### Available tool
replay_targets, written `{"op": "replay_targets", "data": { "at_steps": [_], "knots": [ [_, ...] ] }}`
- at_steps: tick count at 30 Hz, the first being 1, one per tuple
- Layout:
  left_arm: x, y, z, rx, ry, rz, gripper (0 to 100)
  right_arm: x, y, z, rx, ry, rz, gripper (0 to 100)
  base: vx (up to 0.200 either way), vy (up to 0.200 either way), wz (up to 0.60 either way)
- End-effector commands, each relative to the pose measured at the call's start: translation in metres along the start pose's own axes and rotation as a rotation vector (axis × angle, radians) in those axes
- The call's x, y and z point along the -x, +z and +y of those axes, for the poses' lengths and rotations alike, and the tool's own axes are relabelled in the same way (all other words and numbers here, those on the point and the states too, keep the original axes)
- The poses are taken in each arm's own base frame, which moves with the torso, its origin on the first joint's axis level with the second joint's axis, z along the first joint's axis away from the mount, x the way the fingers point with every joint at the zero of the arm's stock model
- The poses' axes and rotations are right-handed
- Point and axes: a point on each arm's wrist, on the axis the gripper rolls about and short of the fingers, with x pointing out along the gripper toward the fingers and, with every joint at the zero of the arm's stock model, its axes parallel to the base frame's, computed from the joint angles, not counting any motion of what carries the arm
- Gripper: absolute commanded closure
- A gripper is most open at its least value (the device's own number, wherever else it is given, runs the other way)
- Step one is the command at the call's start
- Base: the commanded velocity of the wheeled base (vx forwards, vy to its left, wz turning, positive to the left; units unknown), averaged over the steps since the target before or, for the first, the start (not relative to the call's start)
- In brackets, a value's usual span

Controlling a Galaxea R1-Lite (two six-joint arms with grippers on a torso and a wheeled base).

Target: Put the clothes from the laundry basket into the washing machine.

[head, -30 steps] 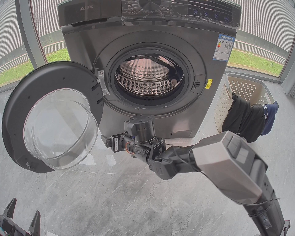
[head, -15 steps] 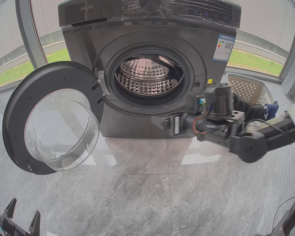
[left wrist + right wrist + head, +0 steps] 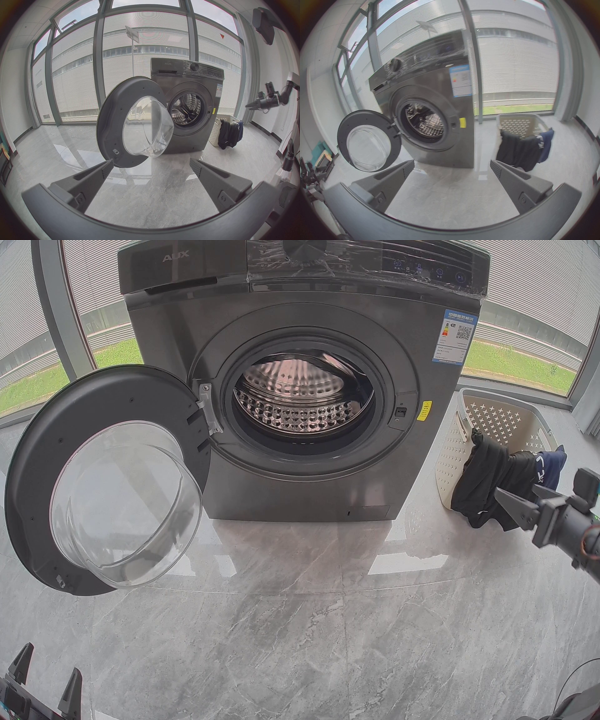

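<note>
Your clothes (image 3: pixel 500 480) hang over the front rim of the laundry basket (image 3: pixel 500 418), on the floor just right of the washing machine (image 3: pixel 300 309). The black garment (image 3: pixel 481 484) drapes lengthwise down the wall, with the blue garment (image 3: pixel 553 468) beside it. You can't see deeper inside the basket. The door (image 3: pixel 94 402) is swung wide. Right end effector (image 3: pixel 450 165): spread wide, empty, near the basket, arm cut off in the head view. Left end effector (image 3: pixel 150 162): wide open, empty, well back.

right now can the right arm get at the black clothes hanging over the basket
Probably yes. The right gripper is open and empty and points toward the black clothes draped over the front rim of the laundry basket. Nothing stands between them, though it would need to come closer.
</note>
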Motion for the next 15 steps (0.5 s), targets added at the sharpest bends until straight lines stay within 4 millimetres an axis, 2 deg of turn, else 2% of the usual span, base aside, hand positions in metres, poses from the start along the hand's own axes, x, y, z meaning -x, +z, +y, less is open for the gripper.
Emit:
{"op": "replay_targets", "data": {
  "at_steps": [1, 4, 5, 10, 15],
  "knots": [
    [0.0, -0.005, 0.0, -0.001, 0.001, -0.001, 0, 0.099, -0.07, -0.027, -0.008, -0.148, -0.145, 0, 0.0, 0.0, 0.0],
    [0.0, -0.005, 0.0, -0.001, -0.001, -0.001, 0, 0.109, -0.077, -0.027, -0.027, -0.149, -0.113, 0, 0.0, 0.0, 0.0],
    [0.0, -0.005, 0.0, -0.001, -0.001, 0.0, 0, 0.12, -0.081, -0.026, -0.033, -0.146, -0.121, 0, 0.0, 0.0, 0.0],
    [0.0, -0.005, 0.0, 0.0, -0.001, -0.001, 0, 0.147, -0.098, -0.025, -0.028, -0.154, -0.107, 0, 0.0, 0.0, 0.0],
    [0.0, -0.005, 0.0, -0.001, -0.001, -0.001, 0, 0.163, -0.114, -0.025, -0.02, -0.174, -0.097, 0, 0.0, 0.0, 0.0]
  ]
}}
